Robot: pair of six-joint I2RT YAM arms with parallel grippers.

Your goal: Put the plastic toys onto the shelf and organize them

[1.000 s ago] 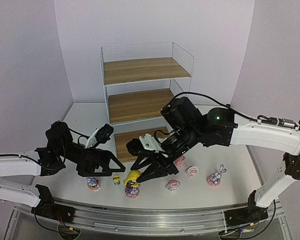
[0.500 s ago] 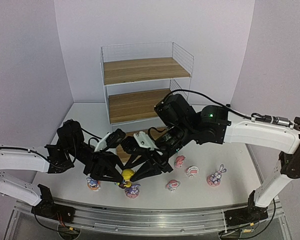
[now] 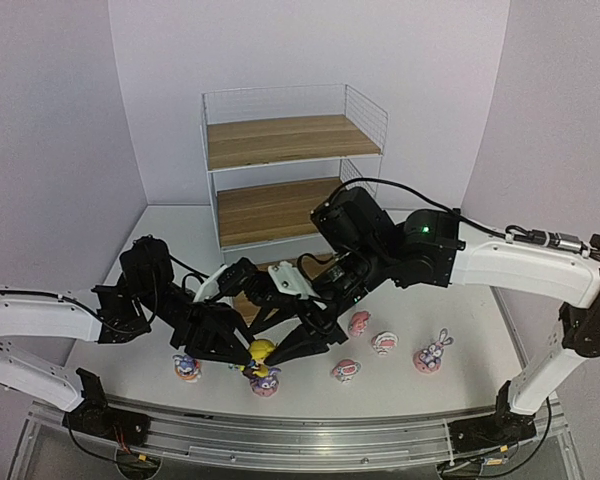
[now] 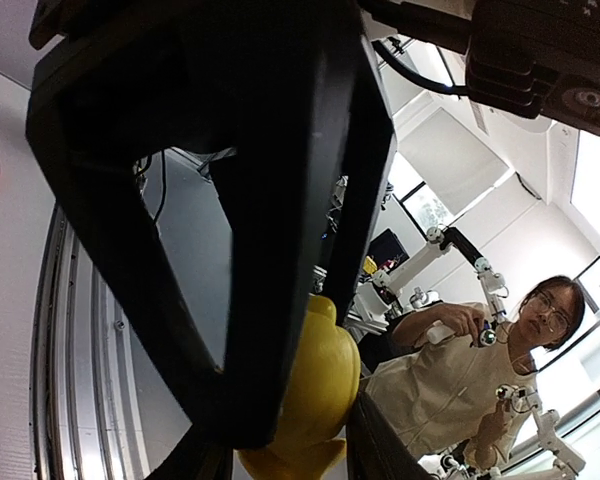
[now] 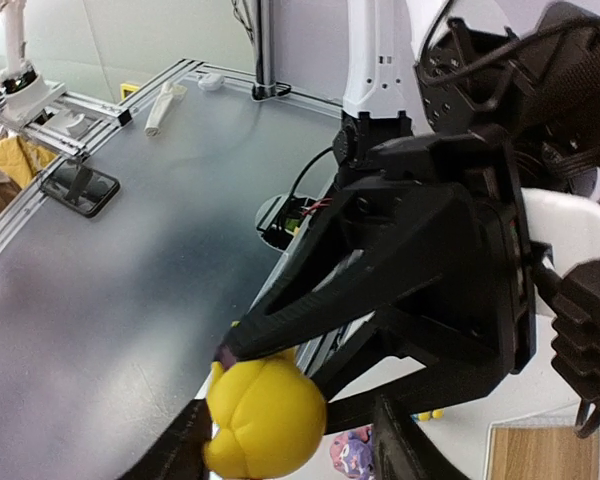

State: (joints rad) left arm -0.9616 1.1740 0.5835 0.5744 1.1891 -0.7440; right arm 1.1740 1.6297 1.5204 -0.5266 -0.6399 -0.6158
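Toy (image 3: 262,349), yellow, hangs in left end effector.

Toy (image 3: 263,348) between tools (image 3: 244,350) (image 3: 281,352), others (image 3: 345,370) before shelf (image 3: 290,140)

Left arm (image 3: 50,318), right arm (image 3: 520,262), jaws tip-to-tip

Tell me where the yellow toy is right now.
Top view, front centre: the yellow toy is between the left gripper and right gripper tips, near a purple bunny.
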